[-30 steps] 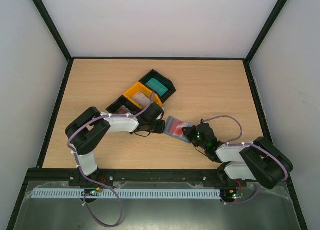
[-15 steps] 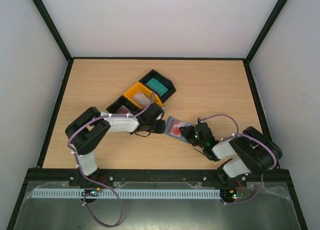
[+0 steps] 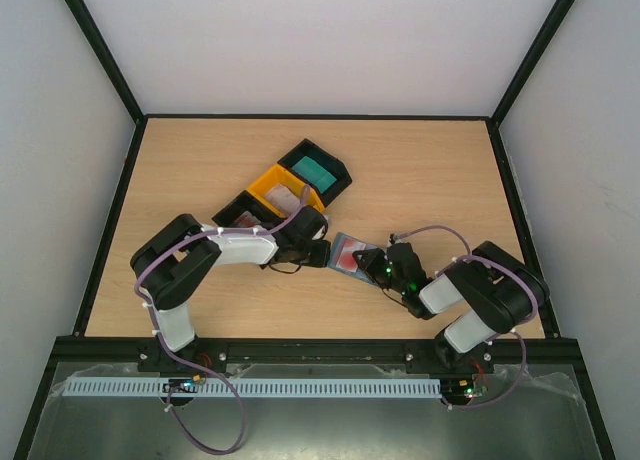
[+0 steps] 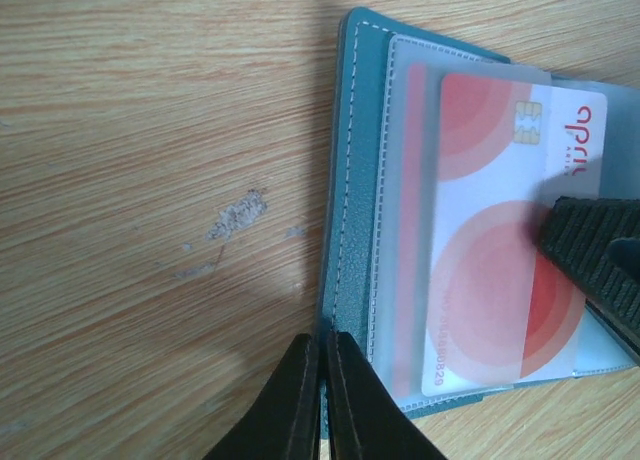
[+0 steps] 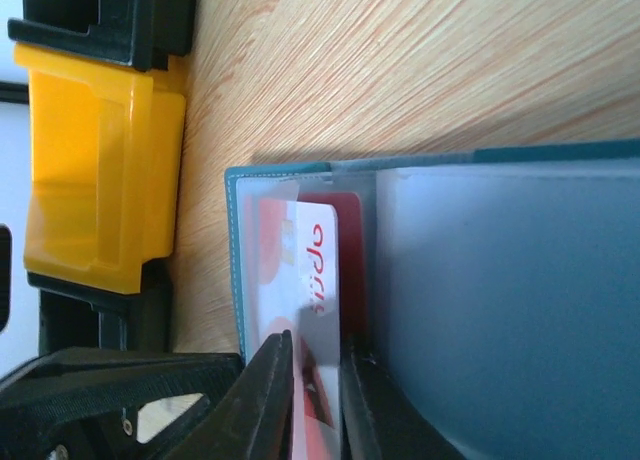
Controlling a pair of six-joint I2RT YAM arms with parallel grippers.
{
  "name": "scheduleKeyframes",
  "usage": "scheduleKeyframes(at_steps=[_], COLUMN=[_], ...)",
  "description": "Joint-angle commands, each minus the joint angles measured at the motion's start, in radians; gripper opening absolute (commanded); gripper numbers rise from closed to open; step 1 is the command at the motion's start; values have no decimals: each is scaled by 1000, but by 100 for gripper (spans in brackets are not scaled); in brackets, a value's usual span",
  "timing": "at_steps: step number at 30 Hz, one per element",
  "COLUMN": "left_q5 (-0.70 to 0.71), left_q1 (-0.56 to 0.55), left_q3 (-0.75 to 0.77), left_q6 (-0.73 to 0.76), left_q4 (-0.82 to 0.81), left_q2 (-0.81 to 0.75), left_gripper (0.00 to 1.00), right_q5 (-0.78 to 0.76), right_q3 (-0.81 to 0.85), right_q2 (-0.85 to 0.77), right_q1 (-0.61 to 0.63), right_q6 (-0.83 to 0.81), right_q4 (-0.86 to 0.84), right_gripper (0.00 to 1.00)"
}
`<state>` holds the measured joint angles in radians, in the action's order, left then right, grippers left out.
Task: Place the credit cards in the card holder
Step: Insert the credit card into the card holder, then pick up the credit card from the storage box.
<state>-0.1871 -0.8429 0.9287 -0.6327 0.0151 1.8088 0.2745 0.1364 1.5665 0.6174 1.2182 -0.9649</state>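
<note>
Since the earlier frame the right arm's elbow had swung in toward the middle of the table (image 3: 420, 170), and the right gripper (image 3: 373, 266) had crept a little left onto the card holder (image 3: 347, 250); the left arm had not shifted. From above, the card holder lay open on the wood between the two grippers, with the left gripper (image 3: 324, 253) at its left edge, just in front of the yellow tray (image 3: 283, 193) and the two black trays (image 3: 343, 178) beside it, one of them holding a teal stack (image 3: 312, 167). At the left wrist, the left gripper (image 4: 322, 395) had its fingers pinched nearly together on the card holder's (image 4: 355, 180) near left edge, clamping the blue cover. A credit card (image 4: 490, 240) – white with red circles and a chip – lay across the frosted sleeve (image 4: 395, 230), and a ribbed black finger of the right gripper (image 4: 600, 255) pressed on its right end. A red strip of a second card (image 4: 416, 180) showed through the sleeve. At the right wrist, the right gripper (image 5: 315, 400) was opening around the credit card (image 5: 312, 260), one finger on either face, the card's far end reaching into the card holder (image 5: 235, 250) – close to its stitched edge. The yellow tray (image 5: 95, 180) stood just beyond on the left.
</note>
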Motion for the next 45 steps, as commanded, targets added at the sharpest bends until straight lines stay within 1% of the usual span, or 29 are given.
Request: scheduleKeyframes(at_steps=[1,4,6,8,10,12,16,20,23,26,28,30,32,35,37,40,41,43,45], left_q5=[-51,-56,-64,-78,-89,-104,-120,-100,-90,-67,-40,-6,14,46,92,179,184,203,233], left_q1=[-9,-10,-9,-9,-10,-10,-13,-13,-13,-12,-12,-11,-10,-10,-10,-2,3,12,20], left_q3=[-1,1,1,1,1,1,5,8,18,29,30,27,20,2,-5,14,22,48,68], left_q6=[11,19,21,21,22,28,43,51,55,59,59,51,40,23,19,37,73,113,126], left_q4=[8,6,-1,-9,-16,-22,-13,10,33,63,81,94,106,118,142,230,259,341,400], left_q2=[6,7,10,15,17,19,21,8,-2,-21,-49,-80,-120,-201,-266,-361,-382,-403,-415], left_gripper=[7,7,7,7,7,7,8,9,11,17,23,28,33,42,47,65,67,69,69], right_q5=[-26,-73,-78,-76,-87,-99,-133,-168,-213,-280,-338,-389,-422,-444,-455,-463,-455,-432,-402], right_q3=[-3,15,27,42,71,101,151,160,166,191,213,235,267,302,312,315,315,319,319], right_q2=[-38,-89,-93,-83,-70,-56,-34,-63,-147,-267,-349,-422,-485,-564,-609,-668,-679,-685,-668], right_q1=[13,13,13,21,35,52,85,88,88,87,87,86,87,86,86,86,86,86,87], right_q6=[-12,-31,-38,-42,-43,-47,-53,-55,-65,-97,-121,-147,-177,-212,-229,-251,-257,-264,-270], right_q4=[190,304,330,341,359,388,443,506,595,733,844,933,1022,1105,1145,1173,1173,1158,1131], right_gripper=[18,28,31,31,26,24,24,32,40,52,62,66,67,68,68,68,68,68,68])
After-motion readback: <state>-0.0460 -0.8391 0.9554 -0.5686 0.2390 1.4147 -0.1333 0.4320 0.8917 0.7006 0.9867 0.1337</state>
